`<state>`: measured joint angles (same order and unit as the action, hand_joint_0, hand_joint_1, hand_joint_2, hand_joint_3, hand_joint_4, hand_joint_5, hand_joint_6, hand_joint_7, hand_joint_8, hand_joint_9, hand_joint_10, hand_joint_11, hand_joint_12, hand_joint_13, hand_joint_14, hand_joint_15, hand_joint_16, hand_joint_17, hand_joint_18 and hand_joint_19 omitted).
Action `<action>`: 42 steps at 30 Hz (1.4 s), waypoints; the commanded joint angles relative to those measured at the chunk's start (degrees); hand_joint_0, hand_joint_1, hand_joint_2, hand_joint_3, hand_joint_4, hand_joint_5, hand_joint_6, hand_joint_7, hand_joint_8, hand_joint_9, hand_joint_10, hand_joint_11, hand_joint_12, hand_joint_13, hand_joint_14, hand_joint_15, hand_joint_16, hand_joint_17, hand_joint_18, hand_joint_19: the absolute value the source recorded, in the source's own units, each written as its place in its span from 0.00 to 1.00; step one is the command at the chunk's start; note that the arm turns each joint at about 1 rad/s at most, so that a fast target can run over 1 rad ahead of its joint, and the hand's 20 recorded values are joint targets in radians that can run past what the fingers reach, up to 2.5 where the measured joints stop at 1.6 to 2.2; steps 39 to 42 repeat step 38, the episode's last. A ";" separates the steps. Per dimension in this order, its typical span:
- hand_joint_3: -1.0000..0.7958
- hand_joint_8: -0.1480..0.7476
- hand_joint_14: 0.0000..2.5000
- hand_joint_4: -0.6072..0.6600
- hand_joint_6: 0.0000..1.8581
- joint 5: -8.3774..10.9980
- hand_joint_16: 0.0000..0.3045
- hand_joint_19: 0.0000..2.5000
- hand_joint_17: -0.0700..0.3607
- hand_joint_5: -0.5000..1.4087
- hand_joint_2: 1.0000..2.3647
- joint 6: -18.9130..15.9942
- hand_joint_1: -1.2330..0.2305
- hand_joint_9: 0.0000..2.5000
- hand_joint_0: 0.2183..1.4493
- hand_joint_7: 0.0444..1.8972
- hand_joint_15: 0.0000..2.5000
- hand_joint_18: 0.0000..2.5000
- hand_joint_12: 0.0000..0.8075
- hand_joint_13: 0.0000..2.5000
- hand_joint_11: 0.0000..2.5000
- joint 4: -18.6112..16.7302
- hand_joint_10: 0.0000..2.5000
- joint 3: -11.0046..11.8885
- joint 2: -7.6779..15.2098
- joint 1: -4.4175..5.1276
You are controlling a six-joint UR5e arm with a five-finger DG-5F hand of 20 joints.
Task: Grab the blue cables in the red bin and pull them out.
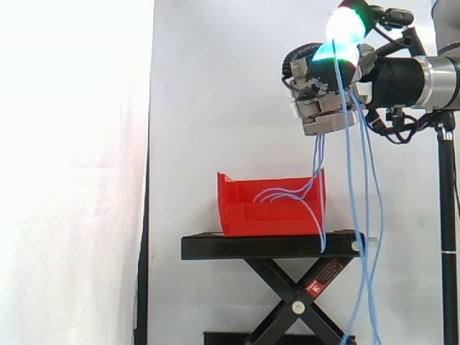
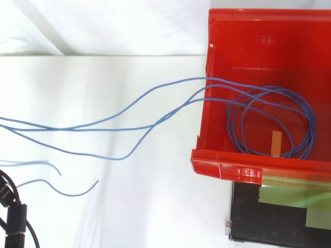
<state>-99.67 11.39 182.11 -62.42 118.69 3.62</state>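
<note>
My hand (image 1: 322, 100) hangs high above and to the right of the red bin (image 1: 237, 212), its fingers curled shut on a bundle of thin blue cables (image 1: 357, 215). Strands run from the hand down into the bin, and others drop past the stand's right edge toward the floor. From above, the blue cables (image 2: 269, 111) still lie coiled inside the red bin (image 2: 227, 168), and several strands (image 2: 119, 124) stretch out over its left wall across the white surface.
The bin sits on a black scissor-lift stand (image 1: 266, 248). A black pole (image 1: 447, 215) rises at the right edge of the side view. Loose cable ends (image 2: 77, 191) lie on the white surface at lower left.
</note>
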 commanded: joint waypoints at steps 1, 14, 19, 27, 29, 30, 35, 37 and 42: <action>0.11 0.42 0.85 0.63 0.14 0.00 0.12 0.58 0.35 0.83 0.01 -0.01 0.18 0.64 0.61 0.41 0.40 0.48 0.38 0.50 0.77 0.00 0.00 0.02 0.05 -0.02; 0.11 0.42 0.85 0.63 0.14 0.00 0.12 0.57 0.35 0.83 0.01 -0.01 0.18 0.65 0.61 0.41 0.40 0.48 0.38 0.50 0.77 0.00 0.00 0.02 0.05 0.07; 0.11 0.42 0.85 0.62 0.14 0.00 0.12 0.57 0.36 0.83 0.01 -0.01 0.18 0.65 0.61 0.42 0.40 0.48 0.38 0.50 0.77 0.00 0.00 0.02 0.05 -0.02; 0.11 0.41 0.84 0.59 0.16 0.00 0.12 0.57 0.35 0.83 0.01 -0.01 0.17 0.65 0.61 0.41 0.40 0.47 0.38 0.50 0.77 0.00 0.00 0.02 0.05 0.07; 0.11 0.41 0.84 0.60 0.16 0.00 0.12 0.57 0.35 0.83 0.01 -0.01 0.17 0.65 0.61 0.41 0.40 0.47 0.38 0.50 0.77 0.00 0.00 0.02 0.05 0.07; 0.11 0.41 0.84 0.60 0.16 0.00 0.12 0.57 0.35 0.83 0.01 -0.01 0.18 0.65 0.61 0.40 0.41 0.47 0.38 0.50 0.77 0.00 0.00 0.02 0.05 -0.02; 0.11 0.41 0.84 0.61 0.16 0.00 0.12 0.57 0.35 0.83 0.01 0.08 0.18 0.65 0.61 0.41 0.41 0.47 0.38 0.50 0.76 0.00 0.00 0.02 -0.04 -0.02; 0.11 0.41 0.84 0.61 0.16 0.00 0.12 0.57 0.35 0.83 0.01 -0.01 0.18 0.65 0.61 0.41 0.41 0.47 0.38 0.50 0.77 0.00 0.00 0.02 -0.04 -0.02; 0.11 0.42 0.84 0.61 0.16 0.00 0.12 0.57 0.35 0.83 0.01 -0.01 0.18 0.65 0.61 0.41 0.41 0.47 0.38 0.50 0.77 0.00 0.00 0.02 0.05 -0.02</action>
